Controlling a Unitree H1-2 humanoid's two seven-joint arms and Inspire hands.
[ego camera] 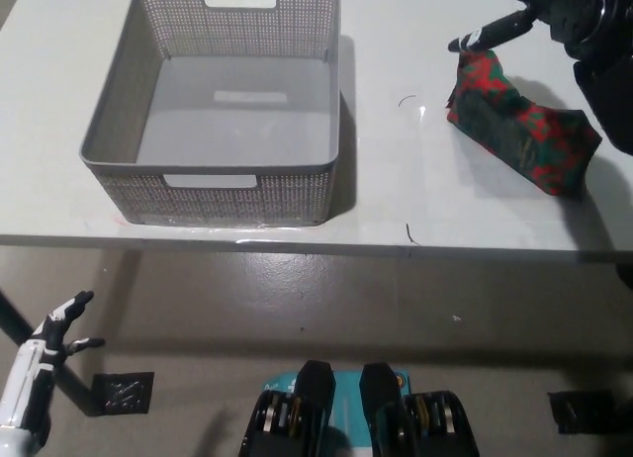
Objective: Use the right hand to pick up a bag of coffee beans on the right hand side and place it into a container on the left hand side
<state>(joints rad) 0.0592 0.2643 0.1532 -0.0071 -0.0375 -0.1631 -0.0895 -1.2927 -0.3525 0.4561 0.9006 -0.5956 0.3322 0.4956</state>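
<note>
Head view shows the black right hand (534, 7) spread above the coffee bag (517, 126); it should grab the middle.

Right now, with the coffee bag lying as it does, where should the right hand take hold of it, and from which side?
Probably across the middle of the red-and-green coffee bag, coming down from above. It lies flat and slanted on the table, its narrow width suiting the fingers. The right hand hovers open by its upper end.
</note>
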